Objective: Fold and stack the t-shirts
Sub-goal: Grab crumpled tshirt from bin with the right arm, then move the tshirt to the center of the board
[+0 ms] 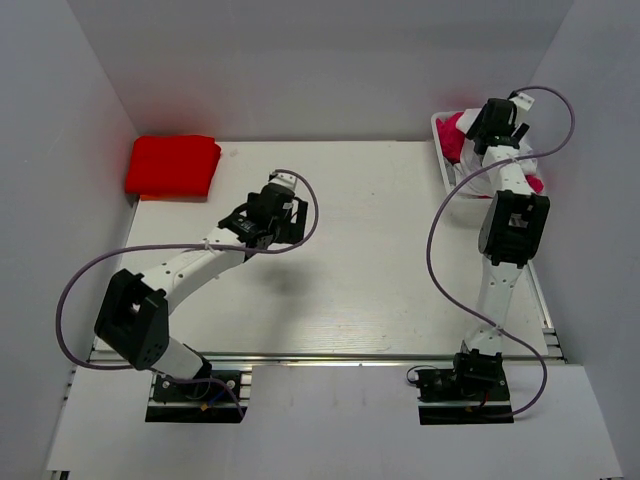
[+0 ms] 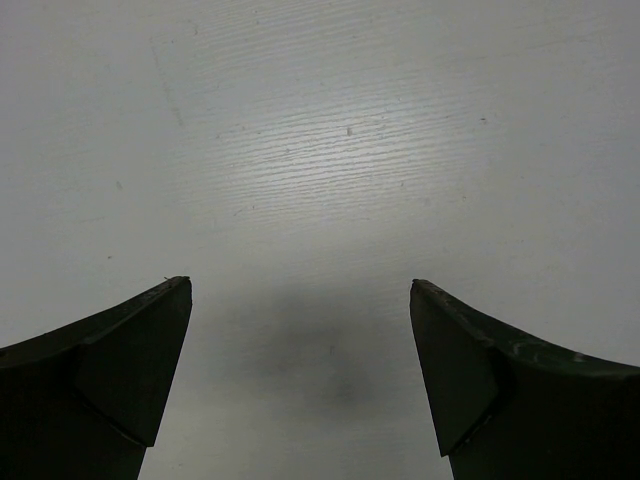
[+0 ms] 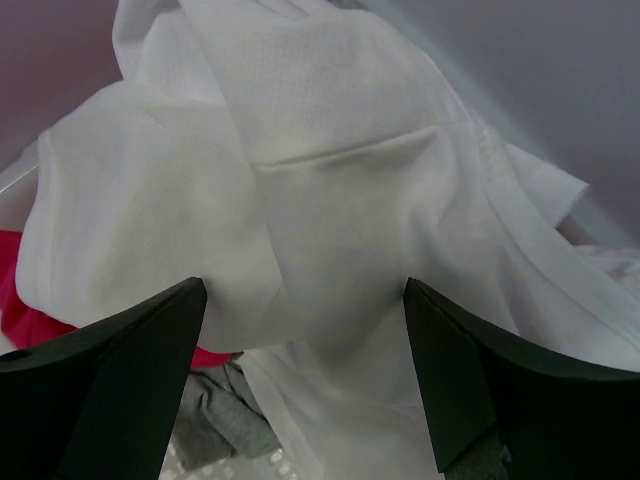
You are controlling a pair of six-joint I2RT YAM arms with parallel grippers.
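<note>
A folded bright red t-shirt [image 1: 172, 165] lies at the table's far left corner. A white basket [image 1: 441, 150] at the far right holds crumpled magenta-pink cloth [image 1: 455, 137] and a white t-shirt [image 3: 330, 190]. My right gripper [image 3: 305, 295] is open, its jaws spread either side of a bunched fold of the white shirt, right above it. In the top view it [image 1: 490, 125] hangs over the basket. My left gripper [image 2: 300, 290] is open and empty over bare table, right of the red shirt; in the top view it [image 1: 268, 215] is left of the middle.
A grey cloth [image 3: 215, 420] and a strip of pink cloth [image 3: 20, 290] lie under the white shirt in the basket. White walls close in the table on the left, back and right. The table's near edge has a metal rail [image 1: 320, 357].
</note>
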